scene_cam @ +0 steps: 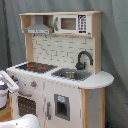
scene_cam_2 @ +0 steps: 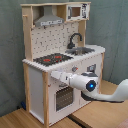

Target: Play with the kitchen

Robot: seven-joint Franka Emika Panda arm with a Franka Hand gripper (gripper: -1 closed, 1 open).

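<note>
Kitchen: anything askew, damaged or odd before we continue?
Nothing stands out. The kitchen stands upright; its hob, faucet and sink look in place, and the oven door appears closed. The arm reaches across the kitchen's front near the oven.
</note>
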